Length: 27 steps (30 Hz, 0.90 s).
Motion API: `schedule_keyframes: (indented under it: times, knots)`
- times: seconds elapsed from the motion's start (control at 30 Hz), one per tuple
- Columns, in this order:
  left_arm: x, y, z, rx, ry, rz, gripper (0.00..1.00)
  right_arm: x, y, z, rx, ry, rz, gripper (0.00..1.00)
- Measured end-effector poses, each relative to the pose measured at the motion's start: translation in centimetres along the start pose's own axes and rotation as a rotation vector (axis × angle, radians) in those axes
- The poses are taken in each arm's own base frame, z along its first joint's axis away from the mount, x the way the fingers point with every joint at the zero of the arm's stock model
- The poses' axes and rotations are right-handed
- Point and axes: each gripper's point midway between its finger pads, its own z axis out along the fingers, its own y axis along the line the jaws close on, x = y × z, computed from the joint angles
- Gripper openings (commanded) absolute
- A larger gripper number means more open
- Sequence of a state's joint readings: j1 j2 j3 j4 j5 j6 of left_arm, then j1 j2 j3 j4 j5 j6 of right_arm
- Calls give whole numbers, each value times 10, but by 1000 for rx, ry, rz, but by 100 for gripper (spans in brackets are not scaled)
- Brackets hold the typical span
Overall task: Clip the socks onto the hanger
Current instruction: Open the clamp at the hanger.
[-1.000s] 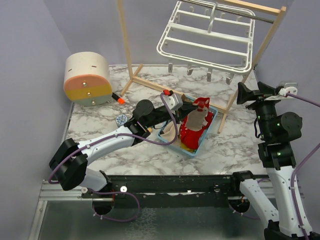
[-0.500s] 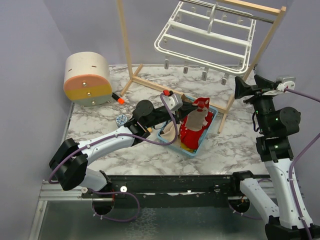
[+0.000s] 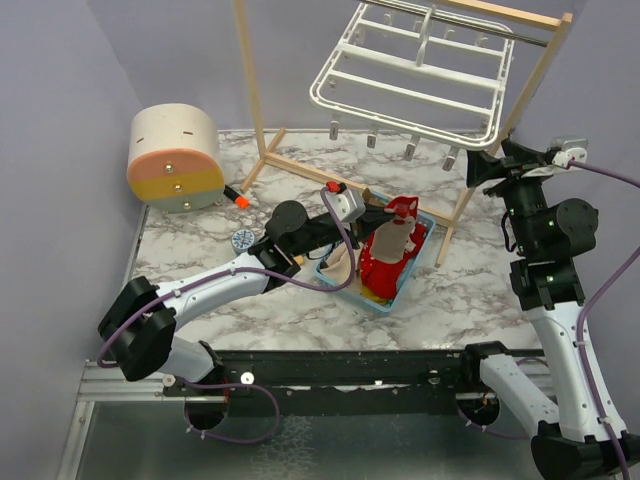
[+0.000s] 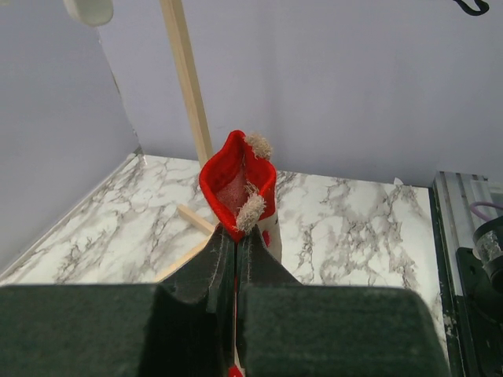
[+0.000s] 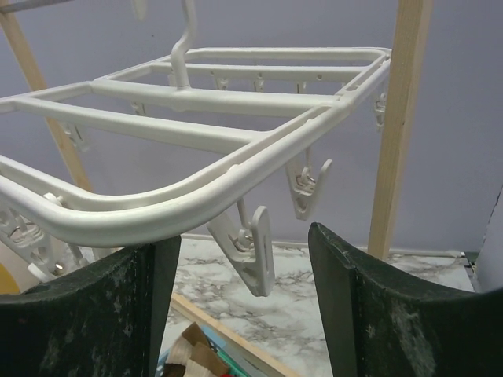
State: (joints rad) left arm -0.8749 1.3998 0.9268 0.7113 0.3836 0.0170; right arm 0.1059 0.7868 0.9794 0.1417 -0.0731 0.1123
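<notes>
L gripper (image 4: 236, 245) was clamped shut on a red sock (image 4: 236, 182), jaws pressed tight w/ the fabric pinched between them. The sock's open cuff stood up above the fingertips, w/ pale fuzzy tufts on its rim. From the top cam the L gripper (image 3: 378, 213) held that red sock (image 3: 404, 209) up over the light-blue plastic basket (image 3: 390, 302), which sat on the marble table (image 3: 480, 295) approx. mid-scene. More socks lay in the basket: a red heap (image 3: 379, 272) and a beige one (image 3: 340, 267) at its L end. R gripper (image 3: 482, 168) was raised at the R side, right by the near R corner of the white hanger (image 3: 408, 93). R wrist cam showed the R gripper (image 5: 240, 271) w/ jaws spread wide and nothing held. One dangling clip (image 5: 256, 253) of the hanger (image 5: 181, 200) hung in the gap between the fingers, touching neither as far as visible; a 2nd clip (image 5: 308, 190) hung just behind it. The hanger was tilted, hooked on the rod of the light wooden stand (image 3: 252, 90), no socks on it. A round beige/orange/yellow container (image 3: 175, 158) lay on its side at far L, well apart from the basket.
</notes>
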Motion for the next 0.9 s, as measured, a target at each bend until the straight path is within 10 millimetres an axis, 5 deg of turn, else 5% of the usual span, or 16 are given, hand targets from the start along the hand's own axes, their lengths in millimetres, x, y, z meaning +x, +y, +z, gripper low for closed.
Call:
schedule_keyframes:
  times: [0.9]
  knots:
    - [3, 0, -1, -2, 7, 3, 0, -12, 2, 9, -6, -20, 16, 50]
